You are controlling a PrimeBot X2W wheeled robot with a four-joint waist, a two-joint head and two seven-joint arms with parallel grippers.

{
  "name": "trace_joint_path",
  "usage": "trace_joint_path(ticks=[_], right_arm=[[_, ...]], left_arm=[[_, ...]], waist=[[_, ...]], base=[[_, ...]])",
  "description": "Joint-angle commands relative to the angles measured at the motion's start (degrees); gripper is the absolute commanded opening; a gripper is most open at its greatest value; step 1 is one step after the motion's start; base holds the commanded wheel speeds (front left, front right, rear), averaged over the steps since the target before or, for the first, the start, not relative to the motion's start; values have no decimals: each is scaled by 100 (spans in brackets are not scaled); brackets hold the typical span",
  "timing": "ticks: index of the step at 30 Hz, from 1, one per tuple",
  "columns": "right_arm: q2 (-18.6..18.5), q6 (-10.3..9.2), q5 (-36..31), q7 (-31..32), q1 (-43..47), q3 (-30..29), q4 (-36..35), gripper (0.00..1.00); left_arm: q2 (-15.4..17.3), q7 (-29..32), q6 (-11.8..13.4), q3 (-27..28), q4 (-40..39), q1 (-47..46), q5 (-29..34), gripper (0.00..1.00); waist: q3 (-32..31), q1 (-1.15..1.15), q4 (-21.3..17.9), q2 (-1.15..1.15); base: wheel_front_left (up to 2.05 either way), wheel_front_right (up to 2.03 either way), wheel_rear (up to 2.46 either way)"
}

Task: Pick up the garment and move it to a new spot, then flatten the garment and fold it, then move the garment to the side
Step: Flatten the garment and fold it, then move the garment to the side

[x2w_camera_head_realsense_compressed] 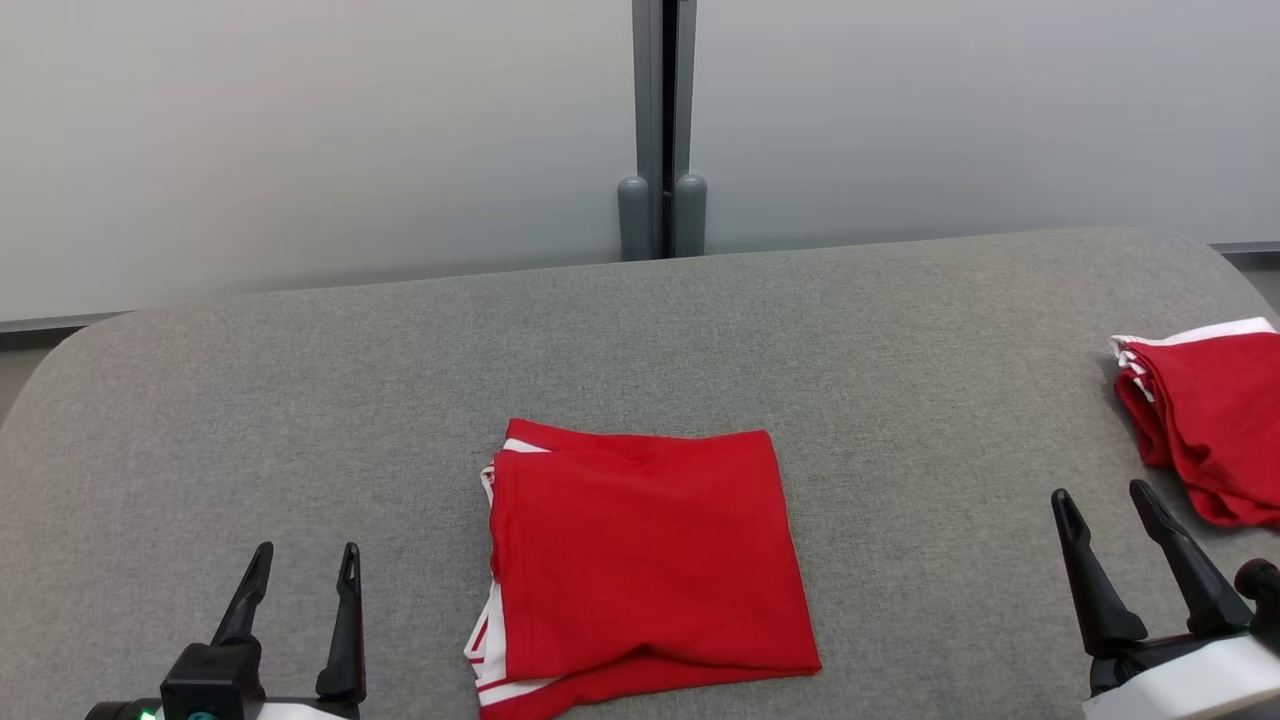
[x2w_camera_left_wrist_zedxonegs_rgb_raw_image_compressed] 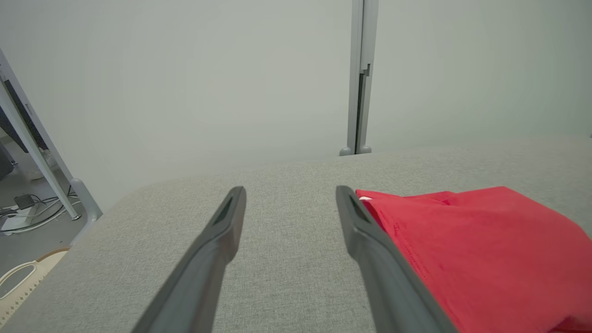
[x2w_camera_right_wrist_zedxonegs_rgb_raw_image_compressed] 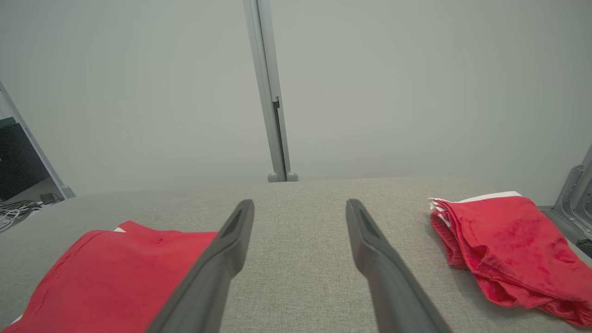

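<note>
Garment [x2w_camera_head_realsense_compressed: 645, 560]: red with white trim along its left edge, folded to a rough square. It lies flat on the grey tabletop [x2w_camera_head_realsense_compressed: 300, 380], centre, toward the near side.

Left hand [x2w_camera_head_realsense_compressed: 306, 550]: near left, fingers spread, nothing between them. The garment is to its right, with a strip of bare tabletop between. In the left wrist view the garment [x2w_camera_left_wrist_zedxonegs_rgb_raw_image_compressed: 485, 249] sits just right of the right-side finger, which hides part of its edge. I cannot tell from that view whether they touch.

Right hand [x2w_camera_head_realsense_compressed: 1101, 491]: near right, fingers spread, empty. The garment is well apart to its left, and in the right wrist view it [x2w_camera_right_wrist_zedxonegs_rgb_raw_image_compressed: 106, 273] shows at lower left.

Second garment [x2w_camera_head_realsense_compressed: 1210, 430]: same red and white, loosely folded, at the right edge of the tabletop. It is just right of the right hand and not touching it.

A grey post [x2w_camera_head_realsense_compressed: 662, 130] stands behind the far edge.
</note>
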Motion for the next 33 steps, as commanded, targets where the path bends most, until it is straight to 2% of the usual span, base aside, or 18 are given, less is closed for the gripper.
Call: trace_joint_path(ticks=[1, 33], right_arm=[[13, 0, -22, 55, 76, -29, -63, 100], [72, 0, -50, 231, 87, -162, -124, 100]], left_arm=[[39, 24, 29, 13, -44, 45, -43, 100], [54, 154, 205, -130, -260, -61, -78, 100]], waist=[[-15, 0, 10, 0], [42, 0, 112, 0]], base=[[0, 0, 0], [0, 0, 0]])
